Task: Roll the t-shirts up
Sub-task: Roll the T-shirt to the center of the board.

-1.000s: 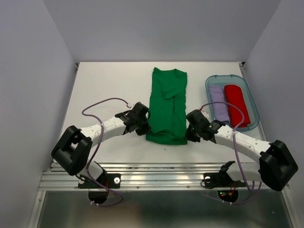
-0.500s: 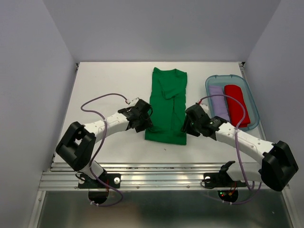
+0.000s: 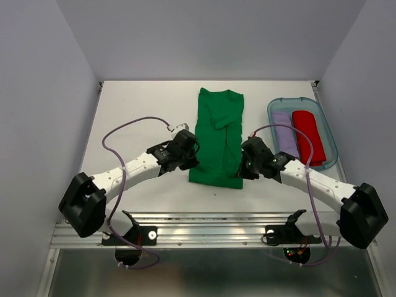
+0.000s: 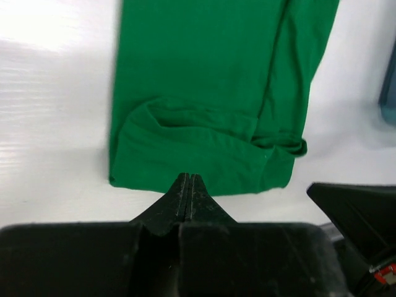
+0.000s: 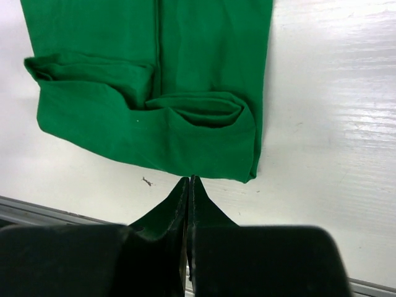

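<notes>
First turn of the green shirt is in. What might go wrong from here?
The fold in the green shirt is loose and lopsided; the roll may skew or spring open. The left gripper and right gripper are shut at its near edge; pushing might slide it rather than roll it.

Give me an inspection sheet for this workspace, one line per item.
Surface: white table, glossy.
Job's things: green t-shirt flat, near hem turned over once; lilac t-shirt and red t-shirt rolled in blue tray.
Clutter: dark speck by the hem.
Tools: left tool shut, empty, at the near hem; right tool likewise.
Cables: purple cables looped along each arm.
Surroundings: grey walls; metal rail at near edge.
</notes>
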Robot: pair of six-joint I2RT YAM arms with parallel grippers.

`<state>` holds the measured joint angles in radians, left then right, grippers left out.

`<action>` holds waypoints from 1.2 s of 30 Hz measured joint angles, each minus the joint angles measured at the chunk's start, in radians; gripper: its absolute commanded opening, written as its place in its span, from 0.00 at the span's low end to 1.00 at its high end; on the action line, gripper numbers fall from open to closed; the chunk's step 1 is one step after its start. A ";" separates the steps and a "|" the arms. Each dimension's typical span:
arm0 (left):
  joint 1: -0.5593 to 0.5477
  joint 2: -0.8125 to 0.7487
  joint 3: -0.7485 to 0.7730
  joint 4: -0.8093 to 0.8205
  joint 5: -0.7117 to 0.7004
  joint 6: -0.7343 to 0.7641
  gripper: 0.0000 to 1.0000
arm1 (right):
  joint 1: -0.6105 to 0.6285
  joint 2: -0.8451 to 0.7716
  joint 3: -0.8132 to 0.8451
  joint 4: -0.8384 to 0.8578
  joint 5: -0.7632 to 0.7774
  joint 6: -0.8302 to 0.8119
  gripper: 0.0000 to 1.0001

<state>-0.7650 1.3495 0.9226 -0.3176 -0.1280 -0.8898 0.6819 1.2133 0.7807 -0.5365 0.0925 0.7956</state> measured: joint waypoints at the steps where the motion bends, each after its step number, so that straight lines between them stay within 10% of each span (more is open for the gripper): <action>1: -0.015 0.016 0.000 0.013 0.021 0.009 0.00 | 0.000 0.015 0.000 0.006 -0.012 -0.006 0.01; 17: -0.038 0.285 0.014 0.079 0.054 0.097 0.00 | 0.000 0.228 0.001 0.075 0.045 -0.056 0.01; 36: -0.014 0.250 -0.014 0.063 0.040 0.115 0.00 | 0.000 0.171 0.096 0.058 -0.014 -0.118 0.01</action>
<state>-0.7788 1.5997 0.9081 -0.2543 -0.0879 -0.7750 0.6819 1.3846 0.8764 -0.4782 0.0780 0.6773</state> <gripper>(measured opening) 0.022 0.019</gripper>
